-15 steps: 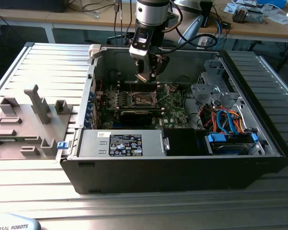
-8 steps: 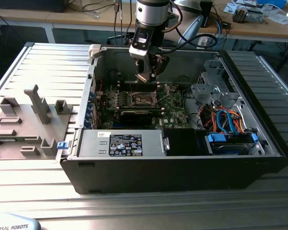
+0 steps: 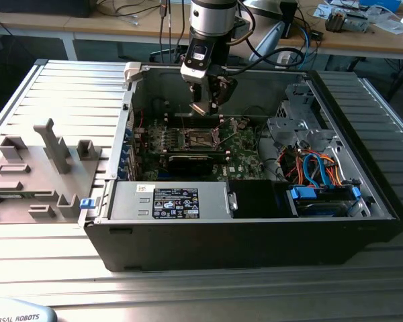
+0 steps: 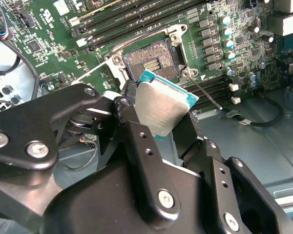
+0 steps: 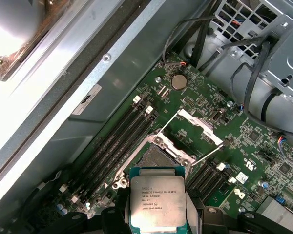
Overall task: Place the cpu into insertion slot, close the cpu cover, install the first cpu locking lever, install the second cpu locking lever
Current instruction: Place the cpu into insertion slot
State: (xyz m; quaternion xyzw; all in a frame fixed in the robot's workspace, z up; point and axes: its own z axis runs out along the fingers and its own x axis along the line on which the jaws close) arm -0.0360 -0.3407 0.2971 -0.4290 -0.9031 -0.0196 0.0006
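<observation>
My gripper (image 3: 205, 107) hangs inside the open computer case, shut on the cpu (image 4: 163, 108), a small square chip with a silvery top and a teal edge. In both wrist views the black fingers (image 4: 129, 117) press on two opposite sides of the chip (image 5: 157, 202). The chip is held tilted in the air, a little above and just to one side of the insertion slot (image 4: 154, 61), whose dark centre lies bare on the green board (image 5: 158, 158). The cpu cover (image 5: 199, 123) stands swung open beyond the socket. A thin locking lever (image 4: 207, 95) sticks out beside it.
Long memory slots (image 5: 122, 139) flank the socket. A black graphics card (image 3: 191, 161) lies in front of it, with the power supply (image 3: 168, 201) nearer. Drive cage and coloured cables (image 3: 316, 174) fill the exterior view's right. A grey fixture tray (image 3: 40, 168) sits outside the case.
</observation>
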